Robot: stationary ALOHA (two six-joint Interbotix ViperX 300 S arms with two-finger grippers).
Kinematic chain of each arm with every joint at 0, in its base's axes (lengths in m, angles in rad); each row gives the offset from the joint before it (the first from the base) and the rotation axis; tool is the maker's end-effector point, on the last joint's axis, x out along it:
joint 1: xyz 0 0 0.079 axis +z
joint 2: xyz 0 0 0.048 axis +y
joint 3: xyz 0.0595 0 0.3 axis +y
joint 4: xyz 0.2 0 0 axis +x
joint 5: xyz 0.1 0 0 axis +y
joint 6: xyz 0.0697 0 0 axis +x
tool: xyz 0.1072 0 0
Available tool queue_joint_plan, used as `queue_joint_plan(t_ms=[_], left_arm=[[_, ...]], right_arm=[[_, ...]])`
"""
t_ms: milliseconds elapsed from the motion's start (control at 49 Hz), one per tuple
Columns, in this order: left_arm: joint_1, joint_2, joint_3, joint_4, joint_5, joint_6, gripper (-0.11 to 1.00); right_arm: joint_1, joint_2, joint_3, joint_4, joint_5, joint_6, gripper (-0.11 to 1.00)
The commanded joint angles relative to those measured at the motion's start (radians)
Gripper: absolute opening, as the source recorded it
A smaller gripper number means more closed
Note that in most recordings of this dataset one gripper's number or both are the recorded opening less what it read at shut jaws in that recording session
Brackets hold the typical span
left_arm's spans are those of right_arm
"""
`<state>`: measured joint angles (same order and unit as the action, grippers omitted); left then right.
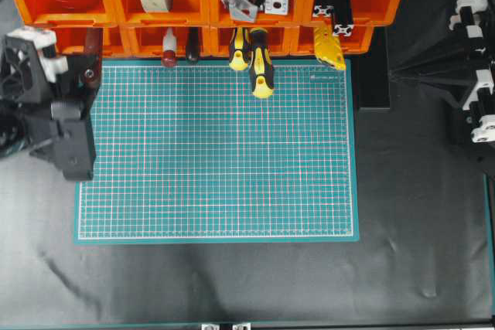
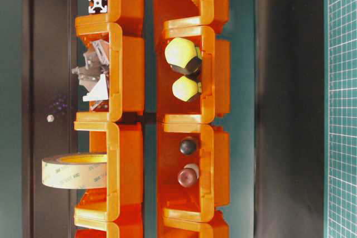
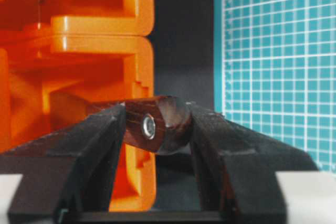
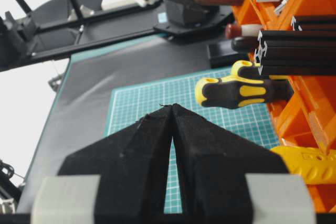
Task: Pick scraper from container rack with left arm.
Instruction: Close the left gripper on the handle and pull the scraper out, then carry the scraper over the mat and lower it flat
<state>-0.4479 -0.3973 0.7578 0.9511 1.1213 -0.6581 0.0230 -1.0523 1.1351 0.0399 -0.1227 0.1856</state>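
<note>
**Left end effector closed on scraper handle at the container rack**

Black sheeting covers the surface, with a green gridded cutting mat laid on it. Along the far edge stands the orange container rack, two rows of bins joined as one unit.

Left end effector: the left wrist view shows both black fingers pressed against the sides of the scraper handle, reddish-brown wood with a metal eyelet in its end facing the camera. The handle sits between the fingertips, slightly tilted. Its blade end runs away from the end effector into the lower rack bin directly ahead; the blade itself is not visible. In the overhead view the handle shows just ahead of the left arm, at the rack's lower row.

Right end effector: fingers meet at the tips with nothing between them. It is well apart from the scraper, across the mat.

Beyond the scraper along the lower row, handles project from the bins: a red-tipped white tool, a dark handle and two yellow-and-black screwdrivers.
</note>
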Motion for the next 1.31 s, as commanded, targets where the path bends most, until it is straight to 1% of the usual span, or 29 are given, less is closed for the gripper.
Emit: queue_joint_plan(t_ms=[0,123,286,490,551,715,817,899,1041,1164,1287], left_arm=[[-0.057,0.005,-0.072,0.003,0.089,0.000,0.38],[-0.109,0.014,-0.124,0.003,0.170,0.003,0.32],[-0.152,0.009,-0.166,0.003,0.218,0.005,0.27],[-0.193,-0.054,-0.210,0.003,0.221,0.005,0.24],[-0.215,-0.078,-0.225,0.003,0.221,0.005,0.22],[-0.291,-0.127,-0.268,0.003,0.213,0.005,0.21],[-0.325,-0.137,-0.304,0.003,0.207,0.009,0.21],[-0.341,-0.132,-0.331,0.003,0.178,0.037,0.21],[-0.337,-0.098,-0.368,0.005,0.075,0.133,0.21],[-0.318,-0.049,-0.403,0.005,0.025,0.212,0.21],[-0.284,0.008,-0.431,0.005,-0.011,0.272,0.21]], right_arm=[[0.002,0.005,-0.015,0.002,0.000,0.000,-0.02],[0.002,0.005,-0.012,0.002,0.000,0.000,-0.02],[0.002,0.002,-0.006,0.002,0.000,0.000,-0.02],[0.002,-0.005,-0.003,0.002,0.000,0.000,-0.02],[0.002,-0.009,-0.005,0.002,0.000,0.000,-0.02],[0.002,-0.015,-0.005,0.002,0.000,0.000,-0.02],[0.002,-0.021,-0.006,0.002,0.000,0.000,-0.02],[0.002,-0.026,-0.006,0.002,0.000,0.000,-0.02],[0.002,-0.041,-0.011,0.002,0.009,0.002,-0.02],[0.002,-0.051,-0.015,0.003,0.018,0.002,-0.02],[0.002,-0.054,-0.017,0.003,0.018,0.002,-0.02]])
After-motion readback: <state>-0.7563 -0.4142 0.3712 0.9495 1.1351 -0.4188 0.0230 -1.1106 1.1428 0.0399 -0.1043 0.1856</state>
